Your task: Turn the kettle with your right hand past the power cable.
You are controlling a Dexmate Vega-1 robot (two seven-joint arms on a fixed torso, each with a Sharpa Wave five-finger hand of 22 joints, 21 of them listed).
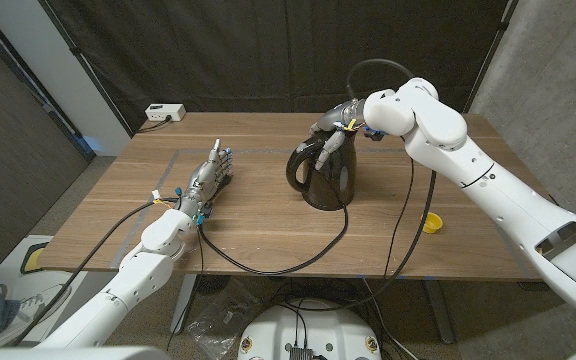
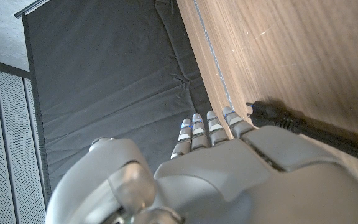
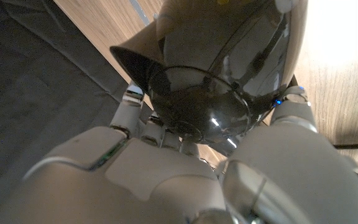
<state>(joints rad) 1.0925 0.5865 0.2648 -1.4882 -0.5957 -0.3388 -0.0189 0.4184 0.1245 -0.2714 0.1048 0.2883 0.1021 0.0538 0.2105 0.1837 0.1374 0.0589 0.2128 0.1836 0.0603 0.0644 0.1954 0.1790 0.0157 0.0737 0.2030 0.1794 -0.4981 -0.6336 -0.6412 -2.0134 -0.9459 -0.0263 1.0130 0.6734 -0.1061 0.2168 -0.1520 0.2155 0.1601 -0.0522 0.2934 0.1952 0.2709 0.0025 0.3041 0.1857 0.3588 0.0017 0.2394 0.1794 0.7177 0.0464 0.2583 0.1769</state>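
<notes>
Standing mid-surface, the kettle (image 1: 323, 178) has our right hand (image 1: 340, 122) on its top, fingers (image 3: 134, 99) wrapped round the dark body (cable (image 1: 298, 262) trails toward us). Left hand (image 1: 208, 178) holds nothing, fingers straight.

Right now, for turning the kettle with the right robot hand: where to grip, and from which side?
Grip the lid end of the kettle, coming from above and behind, as the right robot hand does now: its fingers wrap the rounded top from both sides. The handle faces the robot's left and the power cable trails toward the front edge, so a top grip probably avoids both.
</notes>
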